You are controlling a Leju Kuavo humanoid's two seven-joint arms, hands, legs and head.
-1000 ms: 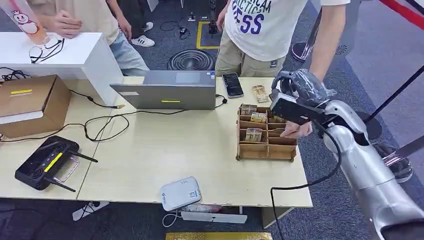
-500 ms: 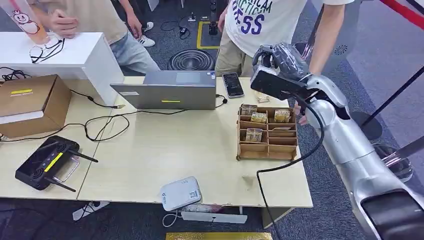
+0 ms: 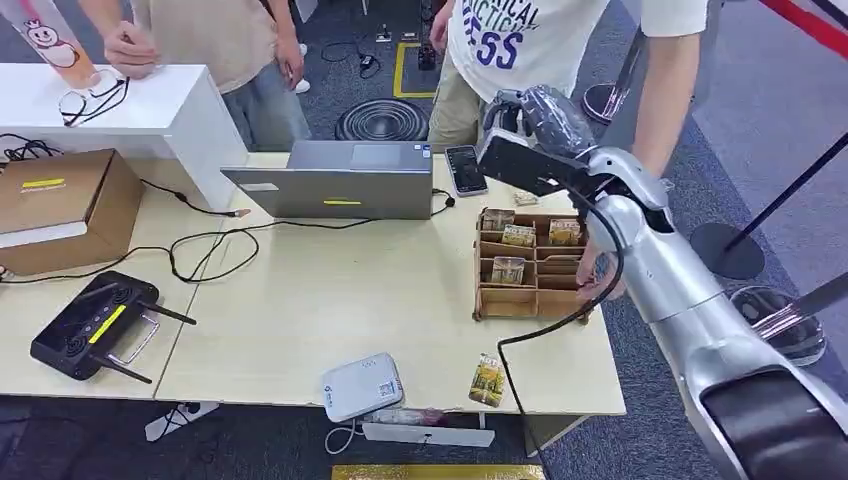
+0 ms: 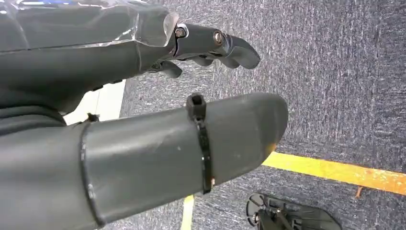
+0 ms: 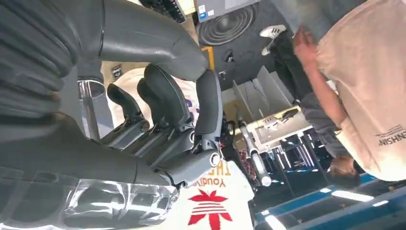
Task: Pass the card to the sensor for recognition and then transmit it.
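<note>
Your right hand (image 3: pixel 535 125) hangs with fingers curled in on nothing; well below it, the small yellow-printed rectangular card (image 3: pixel 487 380) lies flat on the table edge.

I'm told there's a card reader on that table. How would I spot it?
Start at the open grey laptop at the far side of the light wooden table, then come straight to the near edge. The card reader is the small white rounded box overhanging that edge, with a small card lying to its right.
</note>
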